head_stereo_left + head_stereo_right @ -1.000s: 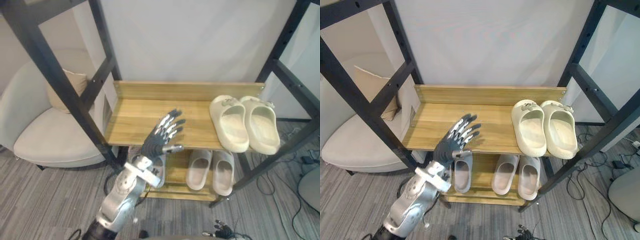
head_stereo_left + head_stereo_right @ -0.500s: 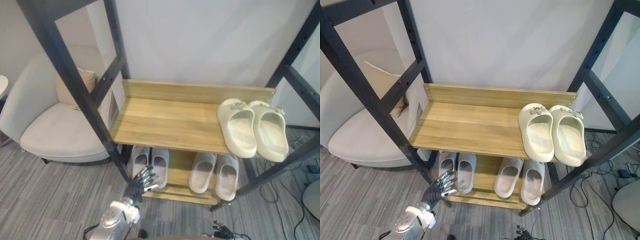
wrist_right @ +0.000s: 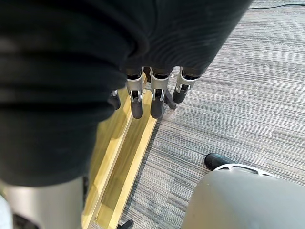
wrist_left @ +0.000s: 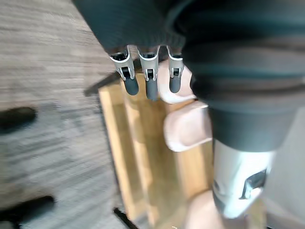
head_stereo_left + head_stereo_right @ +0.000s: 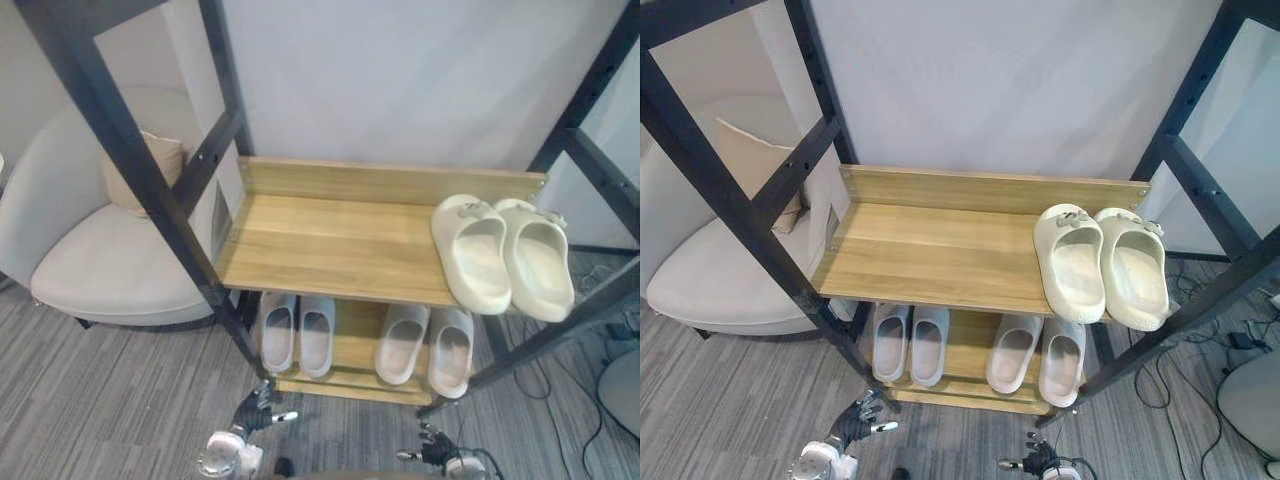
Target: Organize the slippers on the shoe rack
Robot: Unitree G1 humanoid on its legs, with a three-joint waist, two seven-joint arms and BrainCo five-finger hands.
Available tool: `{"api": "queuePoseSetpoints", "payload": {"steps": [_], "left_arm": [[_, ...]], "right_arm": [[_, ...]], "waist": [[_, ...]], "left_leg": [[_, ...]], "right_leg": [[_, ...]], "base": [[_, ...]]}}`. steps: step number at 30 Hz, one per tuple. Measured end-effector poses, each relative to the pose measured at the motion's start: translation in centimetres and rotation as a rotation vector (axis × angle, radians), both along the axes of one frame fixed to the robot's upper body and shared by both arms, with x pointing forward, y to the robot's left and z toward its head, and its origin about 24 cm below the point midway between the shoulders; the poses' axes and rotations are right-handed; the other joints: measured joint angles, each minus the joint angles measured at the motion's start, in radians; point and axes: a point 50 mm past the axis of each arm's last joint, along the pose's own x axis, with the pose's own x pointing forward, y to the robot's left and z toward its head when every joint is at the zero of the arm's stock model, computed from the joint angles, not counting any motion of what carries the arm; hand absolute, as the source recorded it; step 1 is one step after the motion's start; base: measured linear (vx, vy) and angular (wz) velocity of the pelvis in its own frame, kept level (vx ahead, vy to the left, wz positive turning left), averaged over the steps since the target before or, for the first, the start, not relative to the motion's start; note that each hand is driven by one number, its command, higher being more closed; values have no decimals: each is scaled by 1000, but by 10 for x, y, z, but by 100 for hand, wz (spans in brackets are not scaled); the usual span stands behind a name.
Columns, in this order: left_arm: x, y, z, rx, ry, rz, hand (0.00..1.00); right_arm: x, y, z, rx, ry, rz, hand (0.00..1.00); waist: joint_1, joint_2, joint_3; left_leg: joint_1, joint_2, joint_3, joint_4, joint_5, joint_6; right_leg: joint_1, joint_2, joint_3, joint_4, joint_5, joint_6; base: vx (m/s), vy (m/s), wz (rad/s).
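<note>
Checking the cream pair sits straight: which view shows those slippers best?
The right eye view: the cream slippers lie whole, side by side at the right end of the top shelf, well inside the picture. The left eye view shows them likewise, nearer its right edge. The wrist views look at the lower rack and floor.

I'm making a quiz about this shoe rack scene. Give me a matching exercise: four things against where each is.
Things:
1 thick cream foam slippers
2 pale grey slippers
3 tan cushion
4 left hand

Places:
A on the white armchair
B lower wooden shelf, left side
C top wooden shelf, right end
D low over the grey carpet

Pairs: 1-C, 2-B, 3-A, 4-D
</note>
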Motion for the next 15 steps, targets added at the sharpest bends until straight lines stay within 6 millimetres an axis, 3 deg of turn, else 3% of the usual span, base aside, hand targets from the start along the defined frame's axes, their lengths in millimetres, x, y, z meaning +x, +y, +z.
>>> {"api": "queuePoseSetpoints", "payload": {"steps": [8,10,12,15], "left_arm": [[-12,3,-13,31,74,57,0],[-12,3,-16,34,90,70,0],[-5,1,-17,35,88,66,0],[13,1,-11,62,40,67,0]], "right_arm": [[6,2,1,-9,-18,-8,0],[13,5,3,-4,-33,-4,0],[23,5,6,-5,-59,1,0],[25,10,6,2,-65,-4,0]], "waist": [[7,2,5],[10,-3,13],[7,9,41],[3,-5,56]], "left_leg": [[-10,-7,-1,5,-7,6],[-10,-24,-6,6,-17,15],[-8,-24,-37,13,-18,21],[-29,-49,-163,51,-17,29]], "right_leg": [[-31,-15,2,51,-28,9],[-88,-47,3,199,-92,33],[-145,-64,39,364,-102,47],[-154,-66,130,483,-104,44]], "base": [[-12,1,0],[43,13,10],[12,27,45],[21,45,126]]}}
